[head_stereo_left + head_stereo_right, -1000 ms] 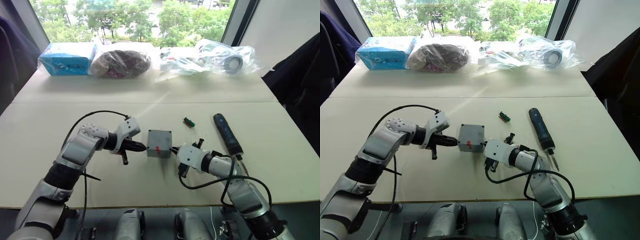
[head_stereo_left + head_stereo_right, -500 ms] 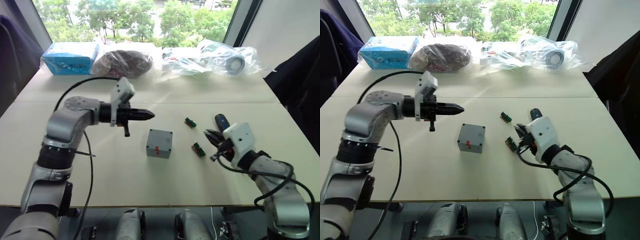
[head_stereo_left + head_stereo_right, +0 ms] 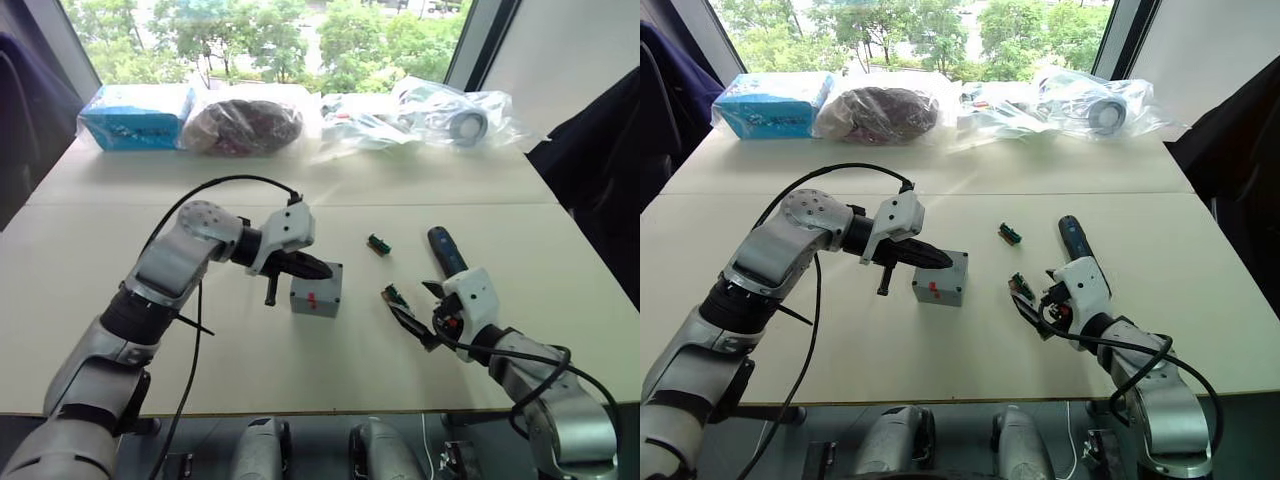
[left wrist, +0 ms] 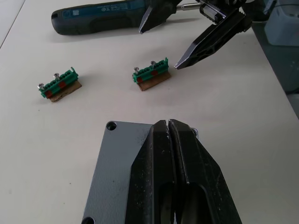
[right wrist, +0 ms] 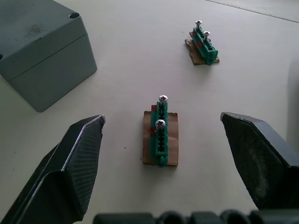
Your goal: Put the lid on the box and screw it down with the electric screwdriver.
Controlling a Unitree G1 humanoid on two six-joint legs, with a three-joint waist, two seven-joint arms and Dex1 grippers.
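hover above the box (image 3: pixel 316 291) at desk (image 3: pixel 200 330) centre with the left gripper (image 4: pixel 169 135), fingers pressed together over its lidded top. lid appears already on, corner holes showing. right gripper (image 5: pixel 173 154) spread wide around a green-and-tan screw block (image 5: pixel 160 135); likely fetching screws, so close squarely on it. second block (image 3: pixel 377 243) near 12 o'clock of it. electric screwdriver (image 3: pixel 447 252) at 2 o'clock of the box. bagged clutter (image 3: pixel 243 125) along the far edge, well apart.
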